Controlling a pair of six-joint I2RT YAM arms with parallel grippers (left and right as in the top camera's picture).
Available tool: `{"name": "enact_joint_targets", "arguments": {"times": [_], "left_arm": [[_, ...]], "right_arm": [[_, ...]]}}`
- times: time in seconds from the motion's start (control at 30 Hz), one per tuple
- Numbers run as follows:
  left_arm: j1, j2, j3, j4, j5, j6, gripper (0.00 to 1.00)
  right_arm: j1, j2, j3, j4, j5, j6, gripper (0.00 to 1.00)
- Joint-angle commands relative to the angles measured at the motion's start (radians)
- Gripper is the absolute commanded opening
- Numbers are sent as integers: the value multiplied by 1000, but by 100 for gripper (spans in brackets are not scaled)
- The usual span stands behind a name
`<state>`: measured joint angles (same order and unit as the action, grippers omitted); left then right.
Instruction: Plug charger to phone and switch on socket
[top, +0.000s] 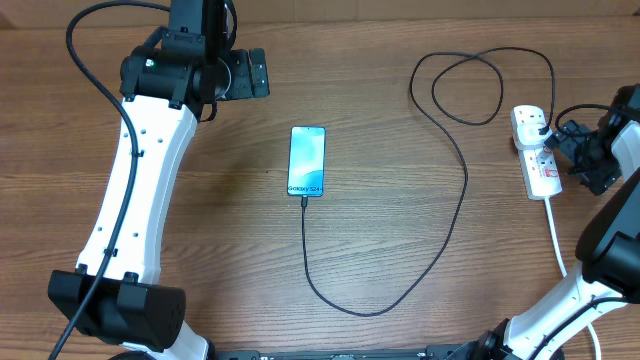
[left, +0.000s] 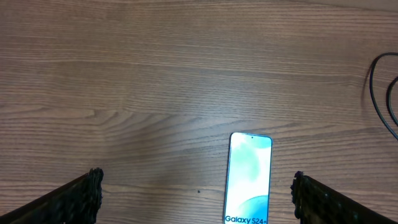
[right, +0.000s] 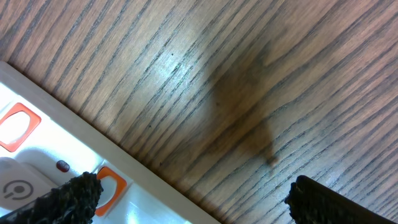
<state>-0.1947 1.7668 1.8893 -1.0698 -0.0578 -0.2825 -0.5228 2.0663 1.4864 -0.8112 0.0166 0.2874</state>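
Observation:
The phone (top: 307, 161) lies flat mid-table, its teal screen reading "Galaxy S24+". It also shows in the left wrist view (left: 249, 177). The black charger cable (top: 455, 215) runs from the phone's near end, loops right and back, and ends at a white plug (top: 541, 127) in the white socket strip (top: 537, 150) at the right. My left gripper (left: 198, 196) is open and empty, high at the back left. My right gripper (right: 186, 196) is open, one finger over the strip's orange-framed switch (right: 111, 186), the other over bare wood.
The strip's thick white cord (top: 556, 240) runs toward the front edge by my right arm's base. A second orange-framed switch (right: 15, 126) shows on the strip. The cable's loop (top: 470, 90) lies at the back right.

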Motion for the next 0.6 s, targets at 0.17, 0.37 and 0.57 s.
{"name": "enact_joint_targets", "arguments": {"times": [0.17,0.37,0.57], "left_arm": [[5,-2,-3,1,-16,-10,100],[5,-2,-3,1,-16,-10,100],[5,-2,-3,1,-16,-10,100]], "right_arm": [[45,23,-10,-24,-64,-35,99],[46,23,-10,-21,-109,-67,99],[46,23,-10,-21,-109,-73,99]]}}
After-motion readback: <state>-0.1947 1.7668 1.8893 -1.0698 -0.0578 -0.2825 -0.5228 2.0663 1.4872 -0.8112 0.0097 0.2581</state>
